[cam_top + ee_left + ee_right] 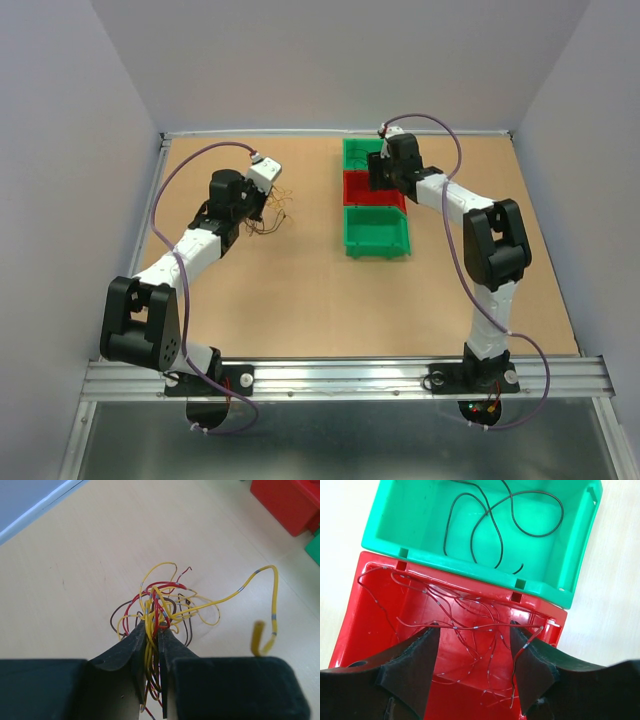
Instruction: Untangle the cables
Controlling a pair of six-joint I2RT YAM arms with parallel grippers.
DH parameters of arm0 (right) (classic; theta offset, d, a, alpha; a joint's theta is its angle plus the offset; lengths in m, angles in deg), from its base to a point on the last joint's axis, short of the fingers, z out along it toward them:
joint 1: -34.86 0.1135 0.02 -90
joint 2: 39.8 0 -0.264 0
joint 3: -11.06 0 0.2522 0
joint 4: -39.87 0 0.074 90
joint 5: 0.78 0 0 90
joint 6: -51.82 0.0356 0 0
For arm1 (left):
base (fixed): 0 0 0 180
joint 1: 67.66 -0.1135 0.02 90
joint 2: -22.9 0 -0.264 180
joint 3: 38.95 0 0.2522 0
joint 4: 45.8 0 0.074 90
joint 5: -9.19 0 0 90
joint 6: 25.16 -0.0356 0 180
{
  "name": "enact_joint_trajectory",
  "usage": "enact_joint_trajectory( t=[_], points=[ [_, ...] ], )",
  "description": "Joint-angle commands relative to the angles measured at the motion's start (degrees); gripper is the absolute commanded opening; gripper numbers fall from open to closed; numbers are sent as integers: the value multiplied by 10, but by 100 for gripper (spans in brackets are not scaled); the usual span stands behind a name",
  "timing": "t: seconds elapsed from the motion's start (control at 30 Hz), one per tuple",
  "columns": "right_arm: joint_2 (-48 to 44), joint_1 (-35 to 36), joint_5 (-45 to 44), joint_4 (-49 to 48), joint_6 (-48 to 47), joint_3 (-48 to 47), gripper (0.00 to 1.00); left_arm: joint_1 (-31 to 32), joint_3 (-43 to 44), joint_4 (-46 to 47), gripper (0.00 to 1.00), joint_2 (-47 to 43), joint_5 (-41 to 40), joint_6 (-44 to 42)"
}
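- Left hand (154,630): jaws nearly closed, pinching the tangle of cables (165,600) (yellow, red and dark) over the left of the worktop (75,580).
- Right hand (475,640): jaws wide apart and holding nothing, low over the red bin (351,625). Red strands (470,627) lie inside, one along a finger.
- Green bin (410,510): holds one black cable (490,520).
- Advice: raise the right hand straight up, checking that no strand clings.

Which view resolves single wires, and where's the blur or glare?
Left wrist: wire bundle sharp, far red bin slightly soft. Right wrist: red wires and black wire crisp, no harsh glare. Top external: even light, soft shadows, that bundle only a smudge.
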Motion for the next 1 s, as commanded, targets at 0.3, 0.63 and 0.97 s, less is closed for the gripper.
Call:
enact_joint_trajectory(
  t=[0.3, 0.63, 0.97],
  points=[
    [-40, 6, 10, -62, 16, 26, 6, 6, 5, 14, 23, -21, -5, -7],
    [81, 11, 78, 13, -19, -78, 1, 7, 5, 14, 23, -18, -6, -9],
    [100, 14, 68, 49, -52, -111, 2, 8, 5, 14, 23, -20, -7, -9]
  ],
)
